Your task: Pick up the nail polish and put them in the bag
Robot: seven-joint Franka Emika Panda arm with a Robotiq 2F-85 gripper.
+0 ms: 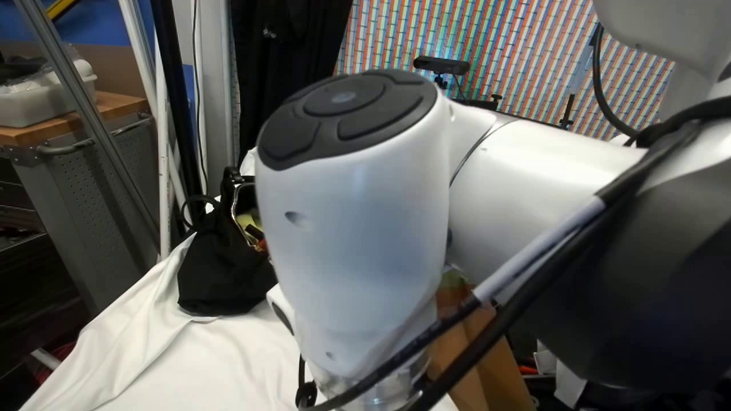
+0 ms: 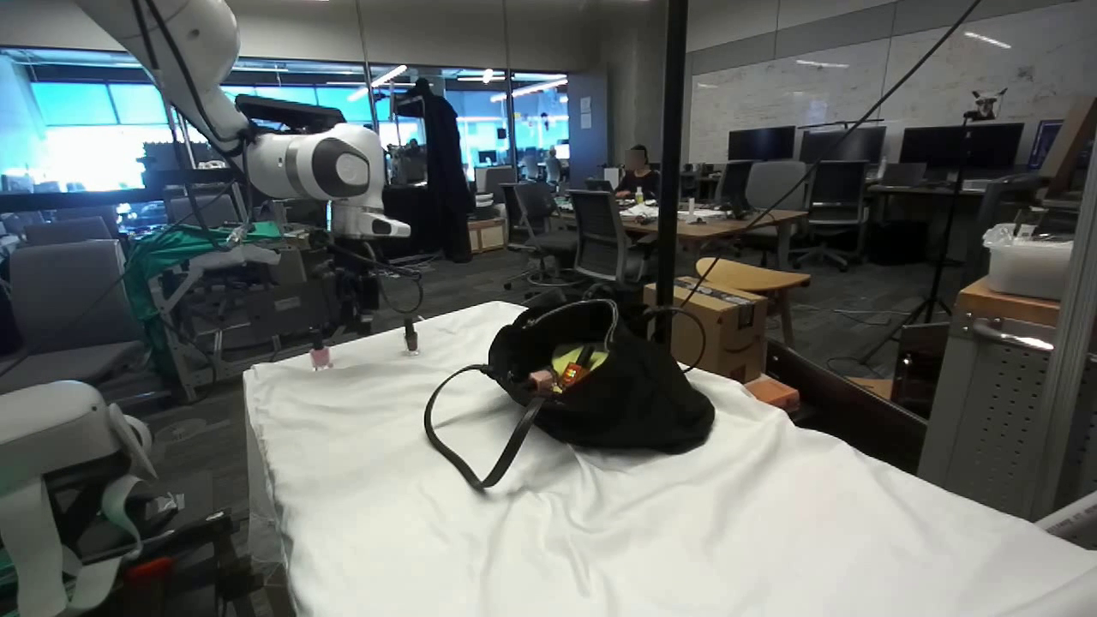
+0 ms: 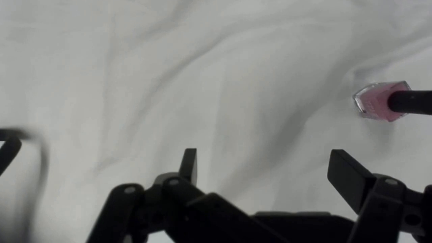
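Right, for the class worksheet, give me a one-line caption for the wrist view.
Open, empty gripper above creased white cloth, a pink nail polish bottle at the picture's right edge.

In an exterior view the floor was dark grey. Bright white and blue light showed through wide glass windows. A broad white wall board with faint markings ran behind black flat monitors. A dark grey office chair stood at a long wood-topped table. A grey perforated metal cabinet with a wooden top appeared in both exterior views. An upright surface with multicoloured stripes filled a background.
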